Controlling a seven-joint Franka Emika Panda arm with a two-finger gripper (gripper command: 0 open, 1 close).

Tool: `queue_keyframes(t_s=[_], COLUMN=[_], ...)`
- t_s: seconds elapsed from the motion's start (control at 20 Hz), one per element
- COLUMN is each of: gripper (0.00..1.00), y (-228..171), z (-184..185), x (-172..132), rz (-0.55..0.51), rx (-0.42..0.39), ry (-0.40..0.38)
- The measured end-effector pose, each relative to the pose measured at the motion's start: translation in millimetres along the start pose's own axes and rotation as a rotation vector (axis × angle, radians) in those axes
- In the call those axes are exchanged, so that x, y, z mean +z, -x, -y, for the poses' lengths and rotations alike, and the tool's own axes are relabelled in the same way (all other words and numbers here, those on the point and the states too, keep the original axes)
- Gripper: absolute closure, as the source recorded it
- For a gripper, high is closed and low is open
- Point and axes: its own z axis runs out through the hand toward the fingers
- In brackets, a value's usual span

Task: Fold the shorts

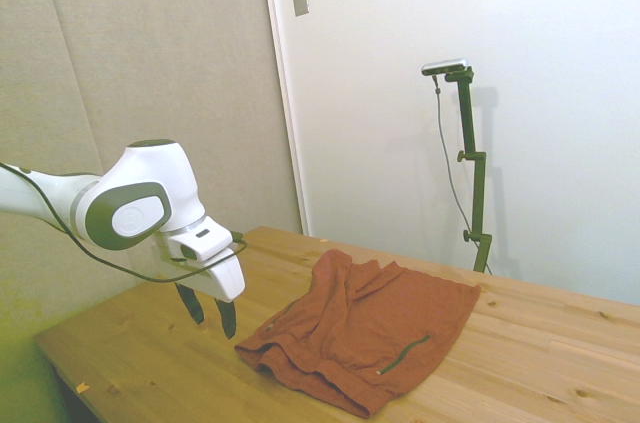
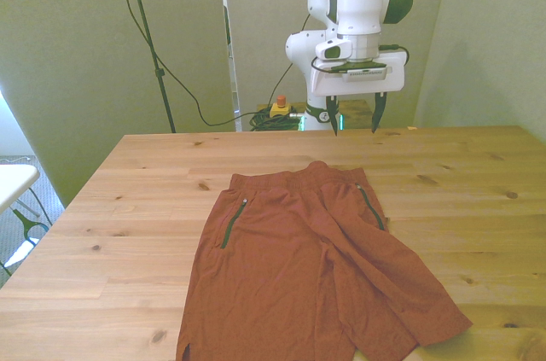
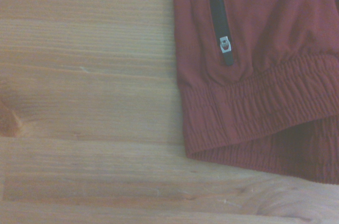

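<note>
The shorts (image 2: 311, 271) lie spread flat on the desk (image 2: 119, 233), waistband toward the robot and 2 legs running away from it, the long axis waist to hem. The pincer (image 2: 354, 115) hangs above the desk just behind the waistband, fingers wide, holding nothing.

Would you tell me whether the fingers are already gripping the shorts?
No, in the front view the gripper hangs open above the table, apart from the shorts.
</note>
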Motion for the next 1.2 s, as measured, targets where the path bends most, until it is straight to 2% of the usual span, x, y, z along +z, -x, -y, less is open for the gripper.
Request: queue_keyframes(t_s=[0.1, 0.3, 0.55, 0.7, 0.8, 1.0, 1.2], gripper=[0.0, 0.0, 0.0, 0.0, 0.0, 0.0, 0.0], y=[-0.8, -3.7, 19.3, 32.4, 52.5, 93.8, 95.3], z=[-0.2, 6.8, 57.3, 87.8, 107.1, 133.9, 134.3], x=[1.1, -2.7, -7.6, 5.1, 20.2, 45.2, 67.4], rz=[-0.004, -0.137, -0.358, -0.48, -0.485, -0.496, -0.51], rx=[-0.005, -0.103, -0.184, -0.23, -0.263, -0.322, -0.322], ry=[0.008, 0.142, 0.321, 0.433, 0.472, 0.501, 0.532])
